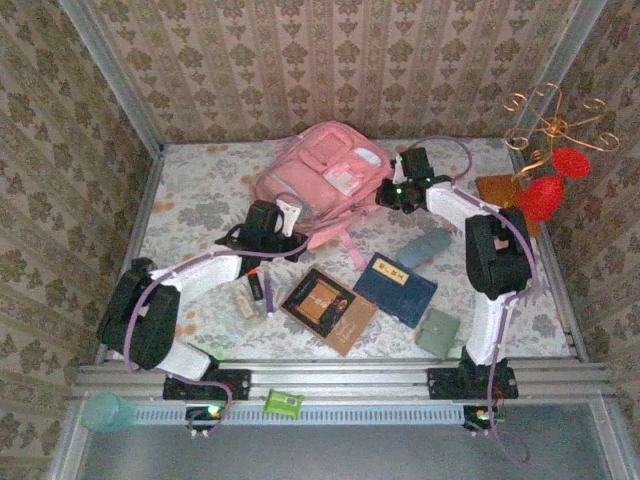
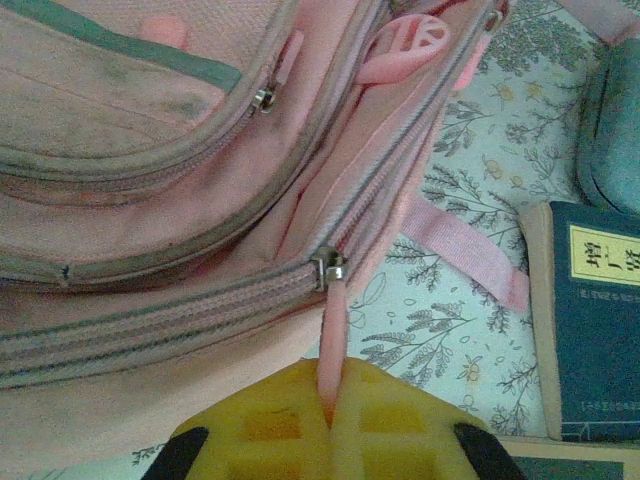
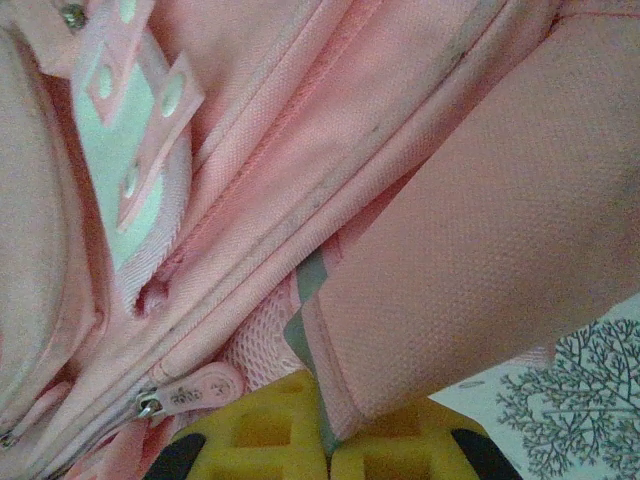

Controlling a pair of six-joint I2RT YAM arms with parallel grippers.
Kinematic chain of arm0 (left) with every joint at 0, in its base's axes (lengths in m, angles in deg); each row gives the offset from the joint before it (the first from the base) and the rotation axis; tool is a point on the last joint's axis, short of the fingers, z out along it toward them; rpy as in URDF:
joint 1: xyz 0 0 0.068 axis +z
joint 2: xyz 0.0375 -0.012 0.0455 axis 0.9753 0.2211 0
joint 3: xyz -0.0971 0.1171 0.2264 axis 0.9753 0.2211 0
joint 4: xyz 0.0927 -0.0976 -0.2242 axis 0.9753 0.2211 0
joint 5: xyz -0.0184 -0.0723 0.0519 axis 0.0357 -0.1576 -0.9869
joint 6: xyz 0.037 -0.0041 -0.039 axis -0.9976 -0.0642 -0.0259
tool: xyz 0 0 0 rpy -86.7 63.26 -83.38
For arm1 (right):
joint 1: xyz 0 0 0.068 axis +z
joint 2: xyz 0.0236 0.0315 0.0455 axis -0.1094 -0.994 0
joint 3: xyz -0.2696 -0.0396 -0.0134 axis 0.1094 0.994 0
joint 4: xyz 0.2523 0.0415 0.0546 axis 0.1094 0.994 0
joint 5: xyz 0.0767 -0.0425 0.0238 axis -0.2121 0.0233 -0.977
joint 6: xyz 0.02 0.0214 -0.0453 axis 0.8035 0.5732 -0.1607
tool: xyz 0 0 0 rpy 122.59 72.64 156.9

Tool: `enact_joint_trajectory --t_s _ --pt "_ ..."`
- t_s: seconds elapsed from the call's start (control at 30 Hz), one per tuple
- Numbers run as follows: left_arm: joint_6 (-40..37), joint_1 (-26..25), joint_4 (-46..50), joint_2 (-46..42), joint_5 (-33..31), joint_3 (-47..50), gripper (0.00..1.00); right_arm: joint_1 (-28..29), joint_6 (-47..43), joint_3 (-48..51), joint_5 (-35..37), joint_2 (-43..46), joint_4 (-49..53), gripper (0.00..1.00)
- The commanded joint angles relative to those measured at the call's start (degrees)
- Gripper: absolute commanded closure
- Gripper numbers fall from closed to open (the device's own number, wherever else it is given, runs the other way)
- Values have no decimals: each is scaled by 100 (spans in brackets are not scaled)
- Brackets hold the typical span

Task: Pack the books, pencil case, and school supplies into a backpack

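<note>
Left gripper [image 2: 330, 400] pinches backpack [image 2: 150, 150] zip-pull [image 2: 333, 330], right gripper [image 3: 325, 440] its fabric (floral tablecloth [image 1: 200, 205], damask walls [image 1: 300, 60]).

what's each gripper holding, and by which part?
The left gripper pinches the pink zipper pull of the backpack; the right gripper pinches the backpack's grey-trimmed fabric edge.

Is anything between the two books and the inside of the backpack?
Yes. The zip of the backpack is partly open; beyond the slider its teeth are closed. The left gripper pinches the pull tab, the right gripper the fabric edge. The brown book and navy book lie outside.
</note>
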Motion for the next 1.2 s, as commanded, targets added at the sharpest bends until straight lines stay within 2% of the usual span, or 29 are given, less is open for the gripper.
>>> enact_joint_trajectory --t_s 0.0,0.13,0.33,0.47,0.6,0.77,0.93,1.17 --pt "202 -51 222 -90 198 -38 100 -345 -233 -520 711 -332 60 97" --pt "653 -152 -211 32 378 -139 100 -331 -312 -686 760 -137 248 81" --pt "857 -344 -511 196 57 -271 100 -11 -263 380 898 1115 37 60" --pt "908 -416 -715 281 77 -257 100 465 679 1547 61 1696 -882 52" --pt "918 -429 -766 287 178 -236 100 1033 1635 2117 -276 1718 -1628 43" --pt "887 -466 -788 285 223 -205 100 1251 2543 2352 -554 1317 -2376 41" --pt "870 -507 -821 280 249 -207 100 1428 2677 2444 -406 1119 -2488 39" --pt "843 -534 -840 284 289 -173 100 1451 2894 2437 -497 840 -2843 45"
